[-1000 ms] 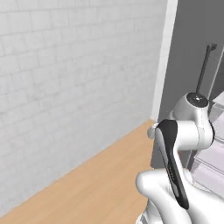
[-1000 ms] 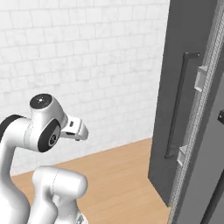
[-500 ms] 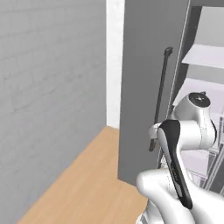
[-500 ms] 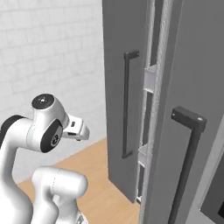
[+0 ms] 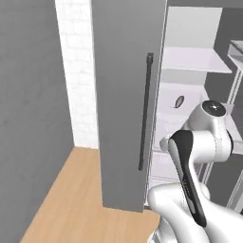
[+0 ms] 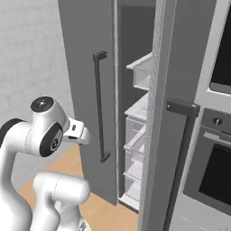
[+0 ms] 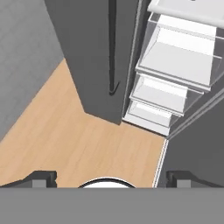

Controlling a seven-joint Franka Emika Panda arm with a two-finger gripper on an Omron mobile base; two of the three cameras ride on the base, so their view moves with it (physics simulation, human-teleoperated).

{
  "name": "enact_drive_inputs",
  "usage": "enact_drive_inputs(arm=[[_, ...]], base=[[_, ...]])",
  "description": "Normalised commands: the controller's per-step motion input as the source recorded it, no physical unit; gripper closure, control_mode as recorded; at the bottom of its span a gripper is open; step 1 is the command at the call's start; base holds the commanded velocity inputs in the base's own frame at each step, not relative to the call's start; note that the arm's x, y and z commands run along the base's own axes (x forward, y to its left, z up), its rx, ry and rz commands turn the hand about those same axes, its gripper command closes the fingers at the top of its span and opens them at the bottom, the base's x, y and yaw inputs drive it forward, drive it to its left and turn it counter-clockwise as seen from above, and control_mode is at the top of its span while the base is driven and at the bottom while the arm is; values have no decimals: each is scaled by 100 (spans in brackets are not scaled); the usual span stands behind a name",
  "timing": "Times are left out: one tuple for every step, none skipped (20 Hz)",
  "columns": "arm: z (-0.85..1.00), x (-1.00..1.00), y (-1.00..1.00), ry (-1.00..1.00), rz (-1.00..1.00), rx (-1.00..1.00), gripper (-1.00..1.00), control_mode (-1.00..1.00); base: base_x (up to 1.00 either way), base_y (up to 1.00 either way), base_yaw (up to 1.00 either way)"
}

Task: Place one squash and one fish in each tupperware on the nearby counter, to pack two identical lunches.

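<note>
Fish, most likely: small dark oval shape (image 5: pixel 179 101) lying on a white fridge shelf (image 5: pixel 190 116) well inside the open refrigerator, too small to name for certain. Hand (image 7: pixel 111 180) spread wide and empty, pointing down near the foot of the fridge door (image 5: pixel 123 95); with the arm so close, could clip that door's edge or its long dark handle (image 5: pixel 144 111) when reaching in, or knock the catch off the shelf on a hasty approach. Underfoot light wooden floor (image 7: pixel 65 131), clear drawers (image 7: pixel 159 94) stacked low in the fridge, white tiled wall (image 5: pixel 78 71) to the left, built-in oven (image 6: pixel 216 171) to the right.
</note>
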Motion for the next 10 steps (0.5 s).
enact_drive_inputs(arm=[[0, 0, 0, 0, 0, 0, -100, 100], [0, 0, 0, 0, 0, 0, -100, 100], [0, 0, 0, 0, 0, 0, -100, 100], [0, 0, 0, 0, 0, 0, -100, 100], [0, 0, 0, 0, 0, 0, -100, 100], [0, 0, 0, 0, 0, 0, -100, 100], [0, 0, 0, 0, 0, 0, -100, 100], [0, 0, 0, 0, 0, 0, -100, 100], [0, 0, 0, 0, 0, 0, -100, 100], [0, 0, 0, 0, 0, 0, -100, 100]], base=[[47, 0, -48], [56, 14, -44], [61, 22, -41], [62, 23, -40], [60, 19, -40], [57, 11, -39], [50, 0, -39], [39, 0, -39], [33, 0, -39], [30, 0, -39]])
